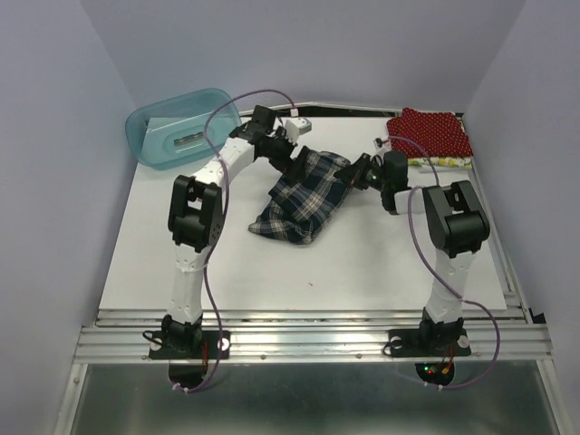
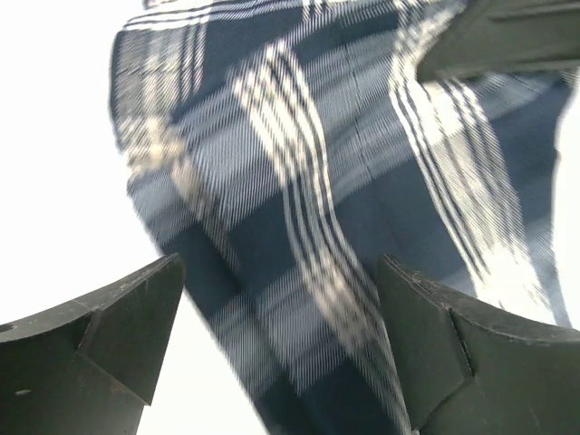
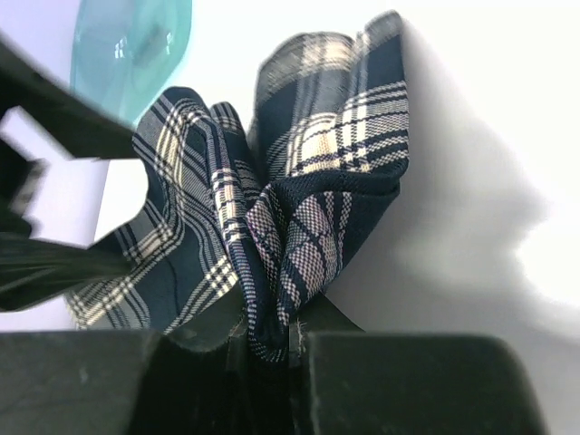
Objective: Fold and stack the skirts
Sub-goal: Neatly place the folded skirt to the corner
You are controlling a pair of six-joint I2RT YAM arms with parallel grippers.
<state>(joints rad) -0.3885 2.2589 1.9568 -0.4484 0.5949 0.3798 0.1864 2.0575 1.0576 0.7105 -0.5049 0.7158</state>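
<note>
The plaid skirt [image 1: 304, 195] lies bunched in the middle of the white table. My right gripper [image 1: 360, 172] is at its right edge, shut on a pinched fold of the plaid skirt [image 3: 299, 227]; its jaws [image 3: 270, 337] squeeze the cloth between them. My left gripper [image 1: 292, 156] is over the skirt's far left corner. In the left wrist view its fingers [image 2: 109, 335] stand wide apart, open, with the plaid skirt [image 2: 308, 181] just beyond them. The red dotted skirt [image 1: 430, 131] lies folded at the back right on top of the yellowish skirt [image 1: 441, 161].
A translucent teal tub [image 1: 181, 127] stands at the back left and also shows in the right wrist view [image 3: 127, 45]. The left arm [image 3: 45, 181] is close to the skirt. Purple walls enclose the table. A metal rail [image 1: 308, 340] runs along the near edge.
</note>
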